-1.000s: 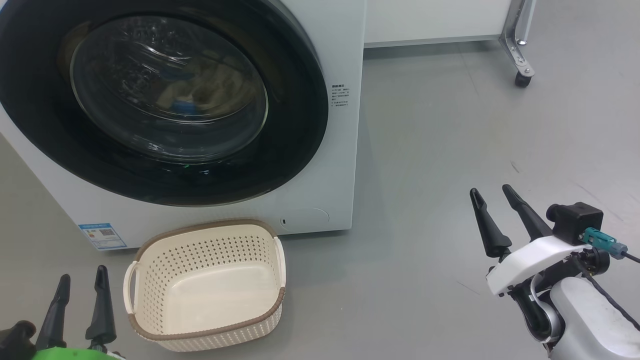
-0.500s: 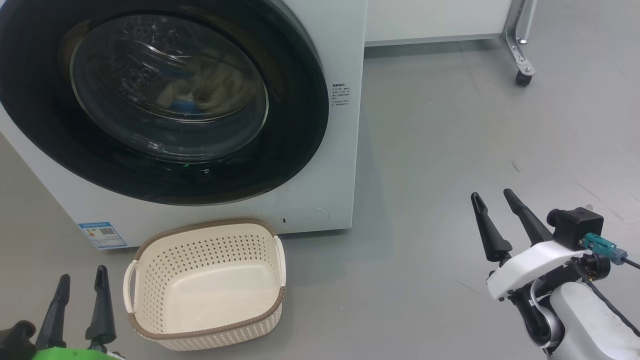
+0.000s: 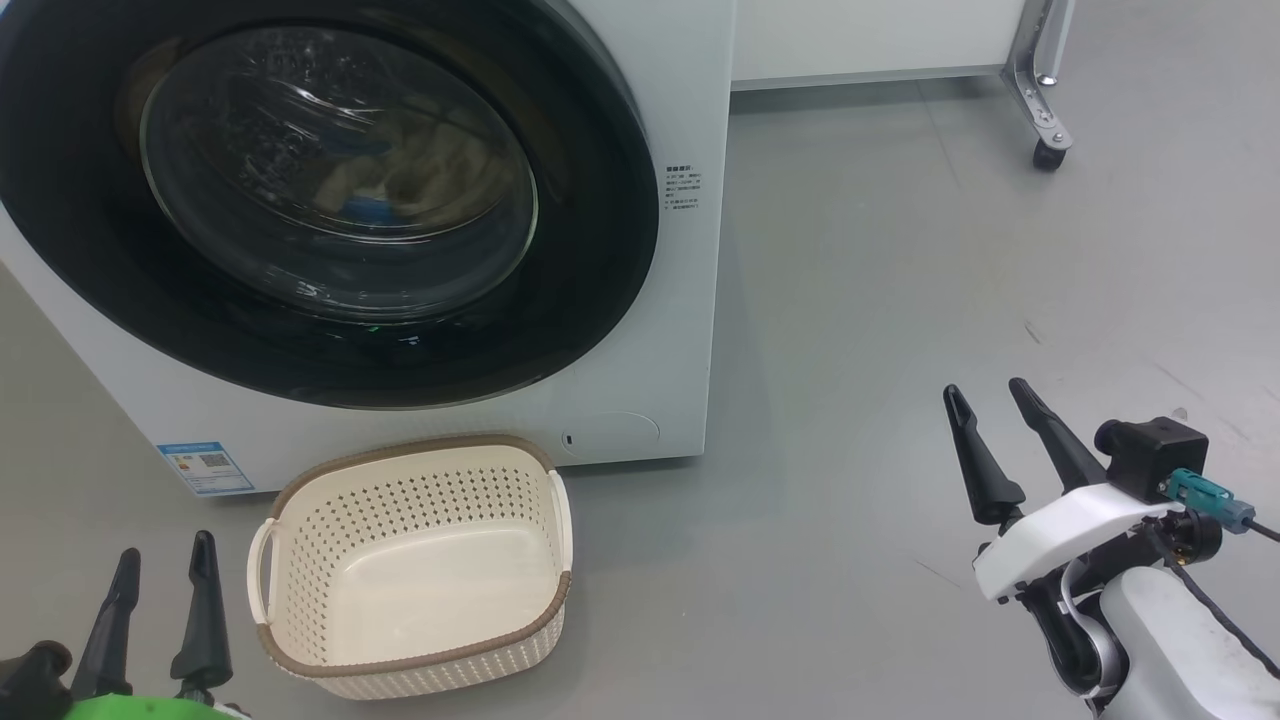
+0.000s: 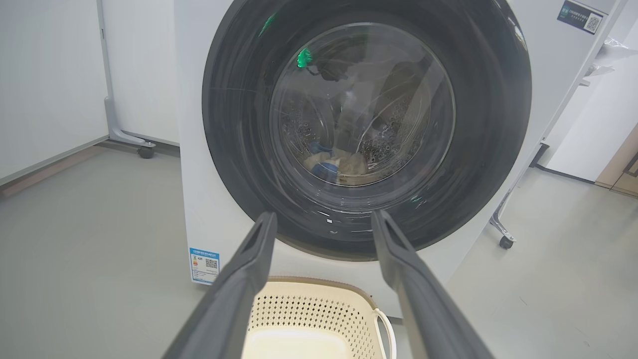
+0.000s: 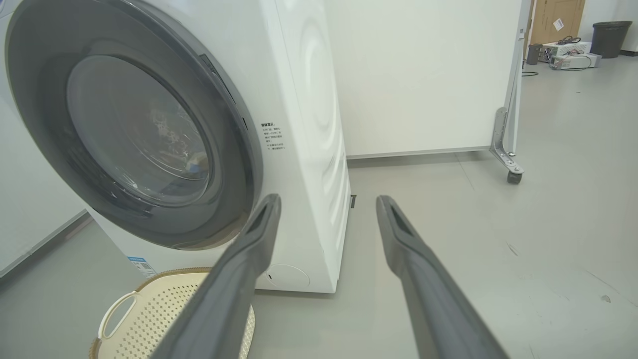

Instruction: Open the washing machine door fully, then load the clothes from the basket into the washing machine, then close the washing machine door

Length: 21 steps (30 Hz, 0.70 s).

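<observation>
The washing machine door (image 3: 330, 180) sits flush against the front of the washing machine (image 3: 690, 330), glossy black ring around the bulging glass. Through that glass I see the clothes (image 3: 385, 195) lying low in the steel drum, cream cloth with a patch of bright blue.

My left gripper (image 3: 165, 548) hangs at the lower left, fingers spread wide and holding nothing. Just to its right stands the basket (image 3: 430, 490) on the grey floor (image 3: 880, 300), its pale bottom bare, its far rim close under the machine's lower front. In the left wrist view the basket lies below the line between my fingertips and the door — nothing stands in that line.

My right gripper (image 3: 984, 390) is well off to the right, jaws wide too and gripping nothing, over bare floor beside the machine's right side.

Around the machine: a blue label sticker (image 3: 205, 468) at its lower left corner, a small block of printed text (image 3: 681, 190) right of the door, a round service flap (image 3: 610, 435) below it. Behind stands a white panel (image 3: 860, 40) on a metal leg (image 3: 1035, 70) with a black caster (image 3: 1047, 155). Far back in the right wrist view I make out a dark bin (image 5: 608, 37).
</observation>
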{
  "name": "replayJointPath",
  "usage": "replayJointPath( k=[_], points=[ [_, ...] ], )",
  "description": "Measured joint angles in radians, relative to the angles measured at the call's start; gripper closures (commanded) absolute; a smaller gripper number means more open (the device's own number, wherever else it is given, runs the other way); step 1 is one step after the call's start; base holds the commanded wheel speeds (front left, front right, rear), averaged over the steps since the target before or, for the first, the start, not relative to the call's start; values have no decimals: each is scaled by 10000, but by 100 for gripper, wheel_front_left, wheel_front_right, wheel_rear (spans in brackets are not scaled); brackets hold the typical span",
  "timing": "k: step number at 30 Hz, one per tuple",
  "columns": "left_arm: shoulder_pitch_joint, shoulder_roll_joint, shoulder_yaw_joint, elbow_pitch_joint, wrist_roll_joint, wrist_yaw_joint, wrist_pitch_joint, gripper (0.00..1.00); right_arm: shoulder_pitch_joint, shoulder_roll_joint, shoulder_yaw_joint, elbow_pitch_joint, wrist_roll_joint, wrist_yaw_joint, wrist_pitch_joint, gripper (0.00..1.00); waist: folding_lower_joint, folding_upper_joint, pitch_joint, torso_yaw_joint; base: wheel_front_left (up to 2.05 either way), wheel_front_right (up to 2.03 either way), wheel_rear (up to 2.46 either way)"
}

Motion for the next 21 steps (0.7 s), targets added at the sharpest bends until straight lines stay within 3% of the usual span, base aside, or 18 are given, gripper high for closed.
replayJointPath(
  k=[3, 4, 10, 21],
  points=[
    [-1, 2, -17, 0, -4, 0, 0, 0, 109, 12, -13, 2, -50, 0, 0, 0, 0, 0, 3, 5, 0, 0, 0],
    [9, -27, -31, 48, -6, 2, 8, 100, 132, 36, -2, 48, -48, -2, 2, 100, 0, 0, 3, 5, 0, 0, 0],
    [228, -548, -171, 500, -75, 2, 54, 100, 798, 424, 136, 454, -6, -2, 33, 100, 0, 0, 3, 7, 0, 0, 0],
    [225, -608, -36, 527, -1129, 2, 360, 100, 803, 589, -405, 382, 999, -2, 351, 100, 0, 0, 4, 43, 0, 0, 0]
  ],
)
